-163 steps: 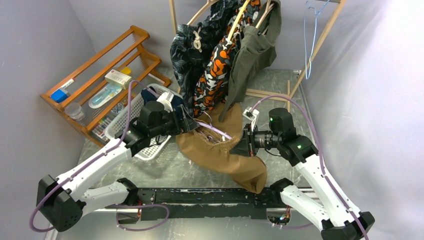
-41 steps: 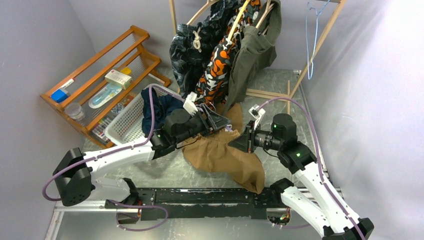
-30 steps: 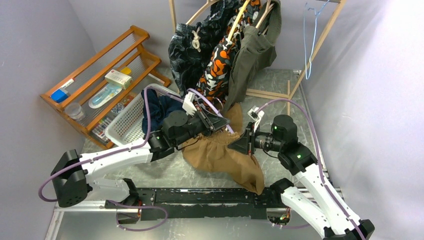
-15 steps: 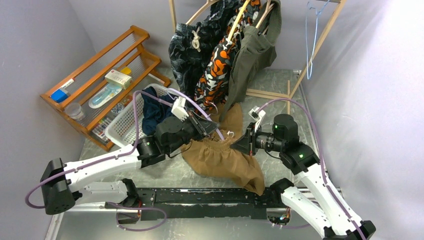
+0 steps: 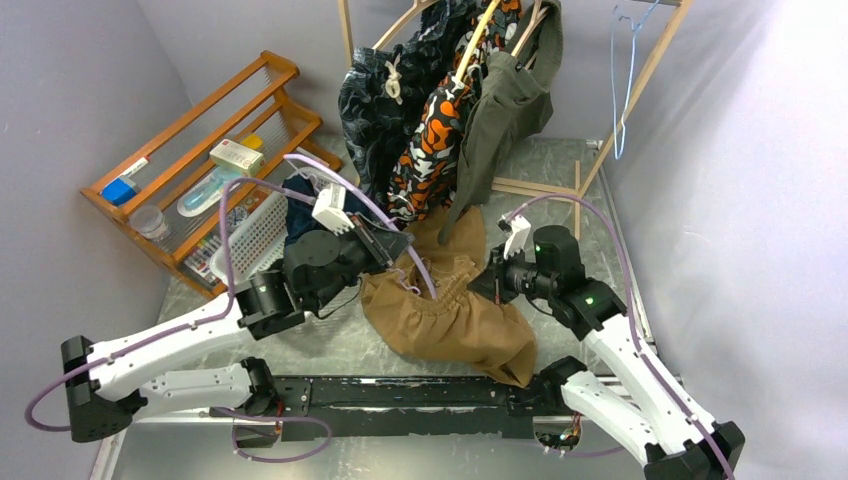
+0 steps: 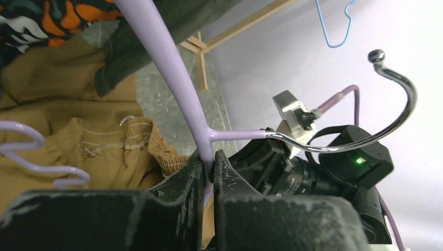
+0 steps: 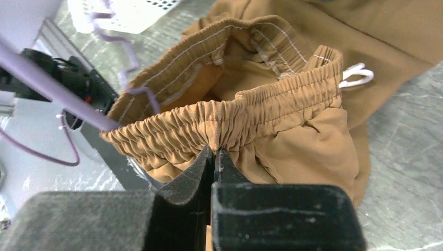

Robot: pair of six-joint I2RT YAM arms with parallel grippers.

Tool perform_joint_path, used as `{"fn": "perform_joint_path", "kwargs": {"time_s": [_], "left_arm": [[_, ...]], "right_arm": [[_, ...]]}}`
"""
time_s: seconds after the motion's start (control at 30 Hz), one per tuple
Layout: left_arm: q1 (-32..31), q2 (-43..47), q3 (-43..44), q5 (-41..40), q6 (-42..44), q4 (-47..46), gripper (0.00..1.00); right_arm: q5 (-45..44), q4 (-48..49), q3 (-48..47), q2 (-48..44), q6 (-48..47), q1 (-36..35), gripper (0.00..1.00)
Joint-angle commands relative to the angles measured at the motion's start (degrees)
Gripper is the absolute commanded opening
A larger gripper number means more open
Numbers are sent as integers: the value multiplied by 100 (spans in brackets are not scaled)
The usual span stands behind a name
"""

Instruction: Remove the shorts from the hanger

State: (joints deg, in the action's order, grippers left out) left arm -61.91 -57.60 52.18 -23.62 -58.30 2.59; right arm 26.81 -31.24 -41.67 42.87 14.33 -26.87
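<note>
So the big change in that last half second or so: the right gripper [image 7: 213, 157], which had been sitting a bit apart at the waistband, snapped together on the gathered elastic of the tan shorts [image 5: 450, 320]. Meanwhile the left arm swung back toward the left and near side. The left gripper [image 6: 207, 172] was clamped on the neck of the lilac hanger [image 6: 156, 42], right where the metal hook joins the plastic.

My read was that one side was pinning the fabric while the other dragged the hanger out of the waist. It looked close to done for this pair. The wavy end of the hanger was right at the left edge of the waistband opening, and I honestly couldn't tell if it was fully clear.

The shorts were slumped on the table [image 5: 340, 345] between the two arms, with the waistband held up by the right gripper. The waistband ran roughly left to right between the grippers with its mouth gaping upward. The rest of the cloth trailed off toward the near right, so the heap's long axis was a diagonal from far left to near right. The hanger slanted from the left gripper down toward that opening, hook pointing right.

Three more pairs were on the rack [image 5: 345, 30] at the far side.
</note>
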Motion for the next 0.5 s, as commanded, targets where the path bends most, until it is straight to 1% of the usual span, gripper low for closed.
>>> {"fn": "perform_joint_path", "kwargs": {"time_s": [0.0, 0.1, 0.27, 0.33, 0.4, 0.47], "left_arm": [[-59, 449, 432, -587, 439, 646, 7], [-60, 664, 509, -901, 400, 1107, 7], [-67, 1011, 556, -1369, 275, 1718, 7], [-60, 1164, 477, -1540, 220, 1875, 7], [-61, 1318, 387, -1692, 105, 2001, 7], [-63, 1451, 304, -1752, 78, 2009, 7]], "right_arm": [[-390, 160, -282, 341, -281, -2, 0], [-122, 369, -750, 807, -386, -2, 0], [-53, 470, -2373, 1792, -882, -10, 0], [132, 498, -2947, 2083, -930, -23, 0], [296, 664, -3125, 2164, -906, -29, 0], [381, 873, -2803, 2033, -839, -36, 0]]}}
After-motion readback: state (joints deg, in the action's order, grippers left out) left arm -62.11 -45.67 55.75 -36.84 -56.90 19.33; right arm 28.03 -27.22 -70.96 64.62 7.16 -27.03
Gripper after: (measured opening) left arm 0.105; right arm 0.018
